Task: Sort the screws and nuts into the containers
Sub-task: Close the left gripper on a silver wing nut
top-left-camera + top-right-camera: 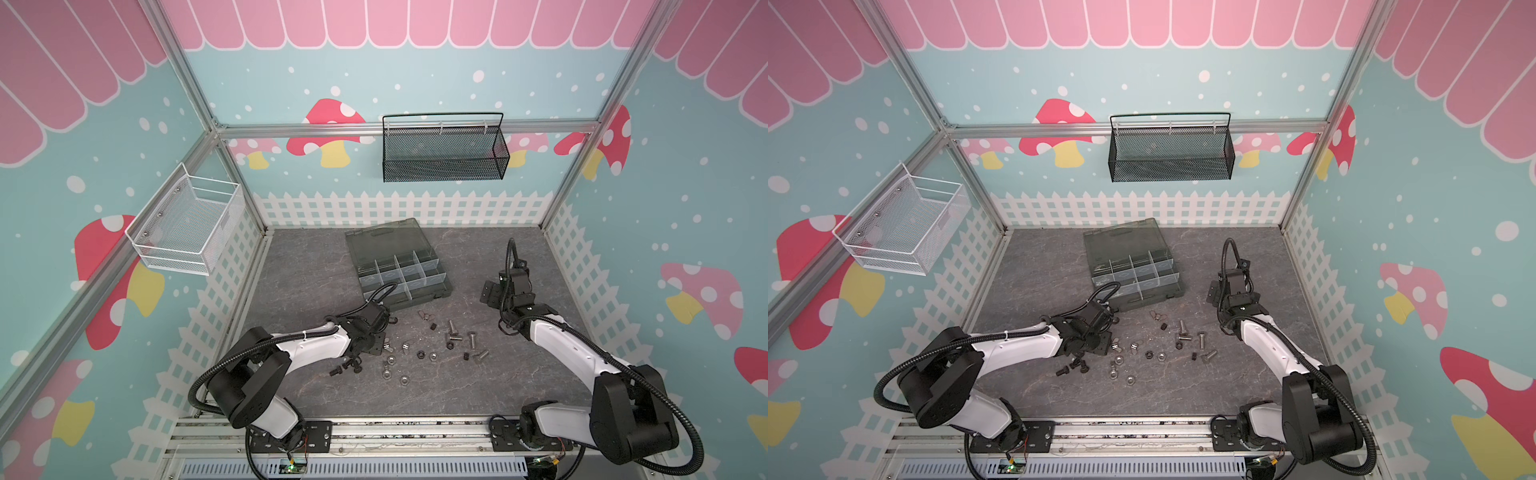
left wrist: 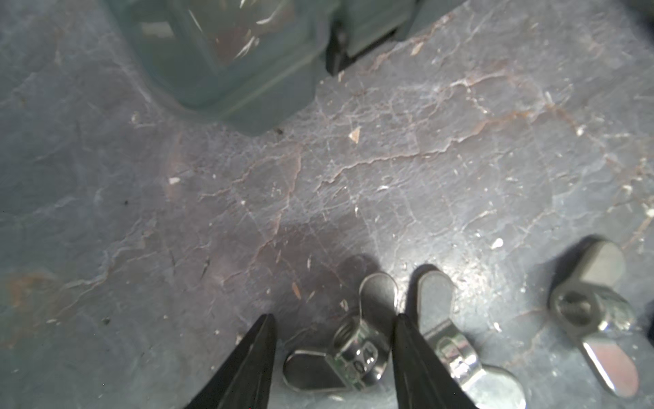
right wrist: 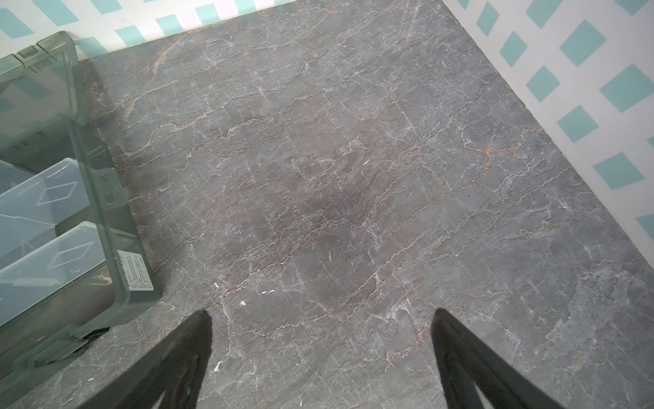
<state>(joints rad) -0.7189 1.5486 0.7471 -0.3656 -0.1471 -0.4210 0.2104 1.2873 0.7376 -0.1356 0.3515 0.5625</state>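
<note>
Organiser box (image 1: pixel 446 291) sits mid-table toward the back, lid hinged open and lying flat behind it. Grey-blue containers (image 1: pixel 409 271) form an upright grid inside. Loose on the table in front of it:
- silver hex-head screws (image 1: pixel 471 340) on their sides
- short black screws (image 1: pixel 334 372) bunched at the left
- silver hex nuts (image 1: pixel 386 375) lying flat
- black nuts (image 1: pixel 420 354) scattered between

Left wrist view shows three wing nuts (image 2: pixel 354 350) close together. Two possibly touch, but the view is blurry.

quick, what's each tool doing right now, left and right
left tool: open, jaws either side of a wing nut, not clamped on it yet
right tool: wide open, holding nothing
</note>
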